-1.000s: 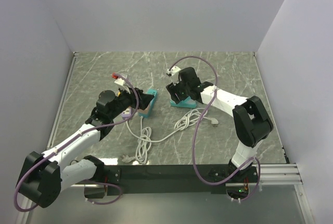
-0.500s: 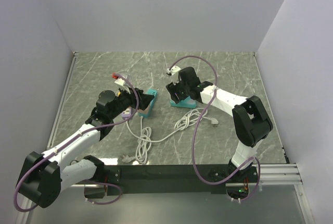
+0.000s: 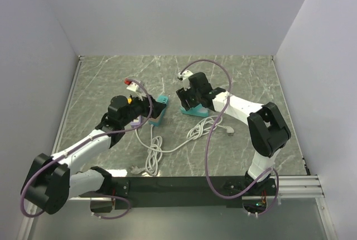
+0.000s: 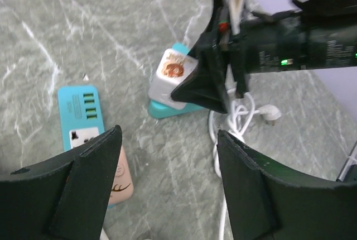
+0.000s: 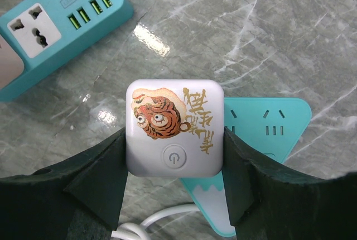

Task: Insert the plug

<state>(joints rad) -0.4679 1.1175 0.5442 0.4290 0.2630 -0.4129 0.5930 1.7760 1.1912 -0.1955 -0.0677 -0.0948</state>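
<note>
Fingers (image 5: 92, 187) of the right gripper (image 5: 174, 167) pinch the white plug (image 5: 174, 128) by its sides, over the teal socket block (image 5: 270, 134) near the table's middle. Over the last second this gripper edged left; the left gripper (image 4: 167, 178), fingers (image 4: 83, 190) spread and empty, lowered slightly. Treat alignment as ongoing; you cannot confirm seating.

— Centre of the frame?
— Grey-green marble-patterned tabletop (image 3: 251, 75), white veins, a few bright glare spots (image 5: 150, 39).
— Around it?
— Plain pale walls (image 3: 178, 11) at top, left and right of frame; aluminium rail (image 3: 66, 111) along the table's near edge.
</note>
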